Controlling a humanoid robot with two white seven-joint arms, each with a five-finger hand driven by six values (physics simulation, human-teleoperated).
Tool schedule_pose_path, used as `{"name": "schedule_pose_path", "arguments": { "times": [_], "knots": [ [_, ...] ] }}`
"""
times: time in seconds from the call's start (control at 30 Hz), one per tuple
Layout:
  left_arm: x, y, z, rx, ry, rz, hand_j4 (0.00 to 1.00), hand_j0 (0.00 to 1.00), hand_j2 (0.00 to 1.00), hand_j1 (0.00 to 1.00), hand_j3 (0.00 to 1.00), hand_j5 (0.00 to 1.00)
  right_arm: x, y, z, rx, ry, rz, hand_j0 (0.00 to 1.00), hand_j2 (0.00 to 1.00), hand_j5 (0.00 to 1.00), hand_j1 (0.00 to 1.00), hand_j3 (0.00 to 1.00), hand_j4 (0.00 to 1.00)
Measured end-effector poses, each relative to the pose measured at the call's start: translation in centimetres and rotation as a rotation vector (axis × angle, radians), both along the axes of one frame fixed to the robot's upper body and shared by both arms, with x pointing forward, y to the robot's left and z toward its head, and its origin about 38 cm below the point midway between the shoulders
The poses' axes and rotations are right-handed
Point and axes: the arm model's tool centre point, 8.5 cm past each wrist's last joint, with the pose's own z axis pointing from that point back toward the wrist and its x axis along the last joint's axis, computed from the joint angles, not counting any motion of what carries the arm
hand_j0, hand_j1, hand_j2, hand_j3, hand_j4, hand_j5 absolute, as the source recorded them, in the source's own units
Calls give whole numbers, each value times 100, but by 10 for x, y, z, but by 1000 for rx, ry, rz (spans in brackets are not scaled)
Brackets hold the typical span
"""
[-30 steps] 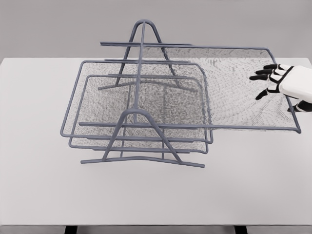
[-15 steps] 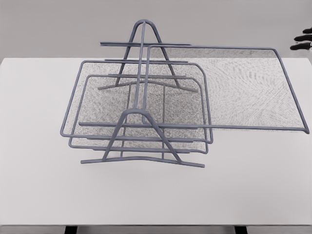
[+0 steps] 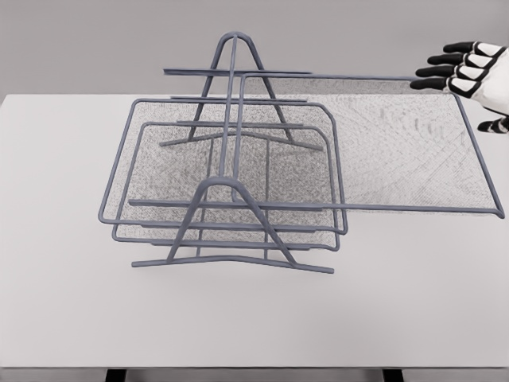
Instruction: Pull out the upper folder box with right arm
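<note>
A big white table (image 3: 71, 318) fills most of the view, and a plain gray wall sits behind it.

On the left half of the table stands a gray metal rack (image 3: 231, 199). It is made of thin bars. It has two end pieces shaped like the letter A, one close to the camera and one farther back. Long bars run between them like rails.

Two mesh trays rest inside the rack. The lowest tray (image 3: 155, 191) sits near the table top. The middle tray (image 3: 127, 151) sits just above it and sticks out a little more to the left. Both have a gray frame and a fine wire net for a floor.

The upper folder box (image 3: 413, 159) is the top mesh tray. It is slid far out to the right. Its left part is inside the rack, up on the top rails, and the rest of it hangs out over the right half of the table. Its right edge almost reaches the side of the view. You can see the white table through its net.

At the top right, the right hand (image 3: 477, 76) comes in from the right edge. It is white with black fingers (image 3: 441, 60). The fingers are spread out and point to the left. The hand holds nothing. It hovers near the far right corner of the upper folder box, and I cannot tell if a fingertip touches the frame.
</note>
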Motion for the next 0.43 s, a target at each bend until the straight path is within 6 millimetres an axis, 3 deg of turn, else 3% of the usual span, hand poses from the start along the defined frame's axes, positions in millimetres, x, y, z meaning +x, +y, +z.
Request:
{"name": "schedule_pose_path", "arguments": {
  "times": [0.43],
  "knots": [
    [0, 0, 0, 0, 0, -1, 100, 100, 100, 100, 100, 100, 7, 27, -24, 70, 40, 68, 100, 100, 100, 100, 100, 100]
  ]
}}
